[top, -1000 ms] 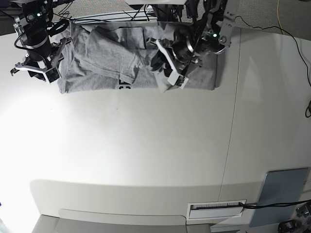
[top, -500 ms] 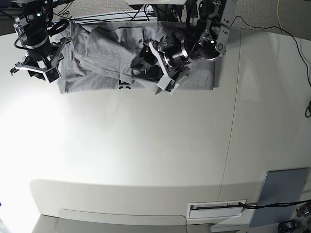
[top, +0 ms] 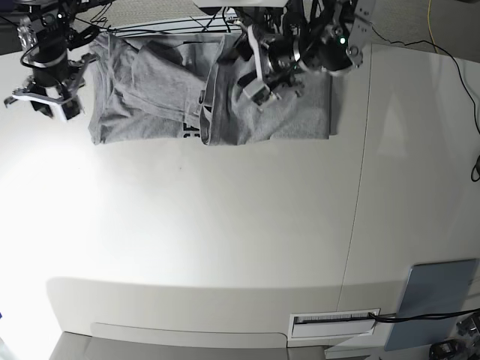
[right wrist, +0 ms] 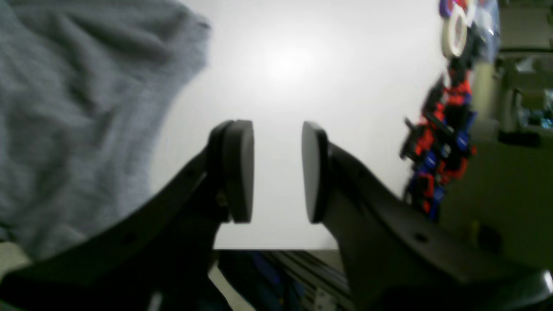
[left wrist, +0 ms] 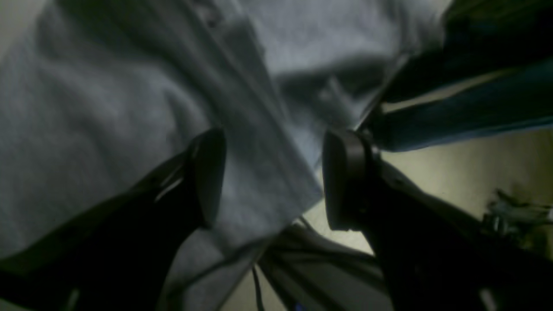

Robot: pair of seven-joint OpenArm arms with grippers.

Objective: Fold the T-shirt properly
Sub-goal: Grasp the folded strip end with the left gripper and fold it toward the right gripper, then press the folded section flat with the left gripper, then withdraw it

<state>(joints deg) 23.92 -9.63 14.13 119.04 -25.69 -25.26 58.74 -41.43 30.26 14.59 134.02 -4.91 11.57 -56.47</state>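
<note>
Right gripper (top: pixel 41 101): it hung past the shirt's left end, near the worktop's far left corner; my pads (right wrist: pixel 239 170) stood apart with only bare white surface between them, grasping nothing.
T-shirt (top: pixel 157 90): it lay along the far edge of the worktop (top: pixel 225 247), a wide grey band, crumpled rather than flat.
Left portion of the shirt: loosely gathered, with diagonal ridges and a sleeve lying across the body; no clean fold there.
Print (top: pixel 191 132): a scrap of black lettering showed at the near hem, mostly covered by the cloth above it.
Folded flap (top: pixel 225 105): the right side lay turned over toward the middle, its edge running from far side to near hem; I judged this one side fold as laid, though rumpled.
Left gripper (top: pixel 255 64): it hovered over the flap near the far edge, jaws spread wide; in the wrist view cloth lay between and beneath the pads (left wrist: pixel 209 177) but nothing was pinched, so I judged it let go.
Done: one side brought in.
Left: the other side to bring in, the wrinkles to smooth, and the crosswise folds.
</note>
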